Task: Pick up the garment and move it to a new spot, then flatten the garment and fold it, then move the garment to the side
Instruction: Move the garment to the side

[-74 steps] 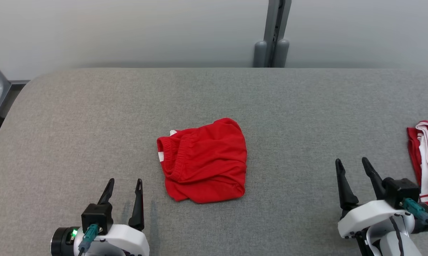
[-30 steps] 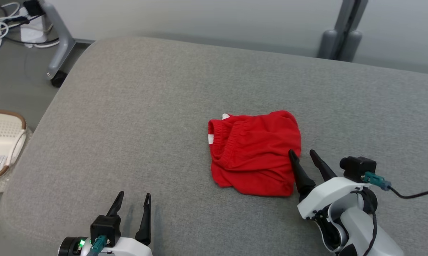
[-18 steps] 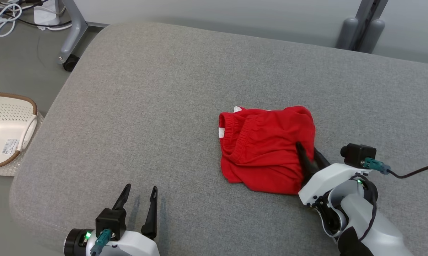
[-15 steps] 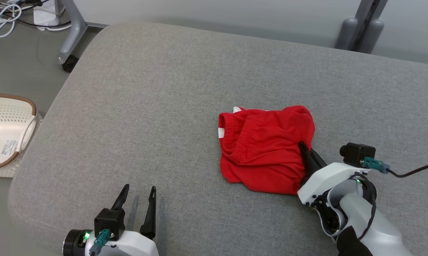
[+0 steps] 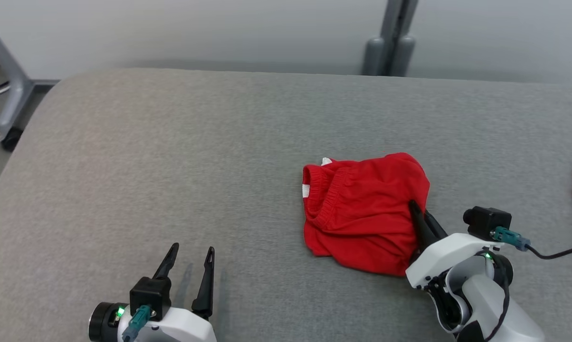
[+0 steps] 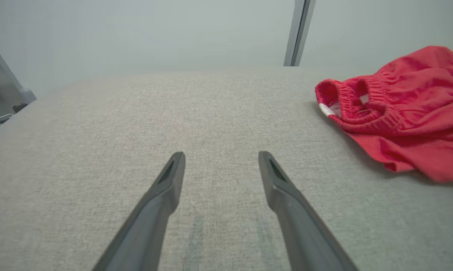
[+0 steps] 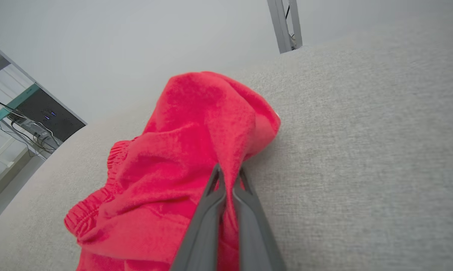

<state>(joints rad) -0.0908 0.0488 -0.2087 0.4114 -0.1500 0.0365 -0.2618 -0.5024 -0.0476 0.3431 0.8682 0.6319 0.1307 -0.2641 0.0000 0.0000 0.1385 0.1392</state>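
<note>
Nearest, the left gripper (image 5: 192, 248) hangs low over the grey worktop (image 5: 172, 142), fingers spread and empty. The right gripper (image 5: 416, 209) has its fingers pinched on the right edge of the red shorts (image 5: 362, 209), which lie crumpled right of centre. The cloth is likely light and limp and will drape, so the elastic waistband (image 5: 331, 199) looks a firmer hold. Earlier those right fingers stood spread, well clear of the shorts.

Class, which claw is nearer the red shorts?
Right. The right claw is shut on the right edge of the shorts; the left claw hangs open over bare cushion, well off to their left.
</note>
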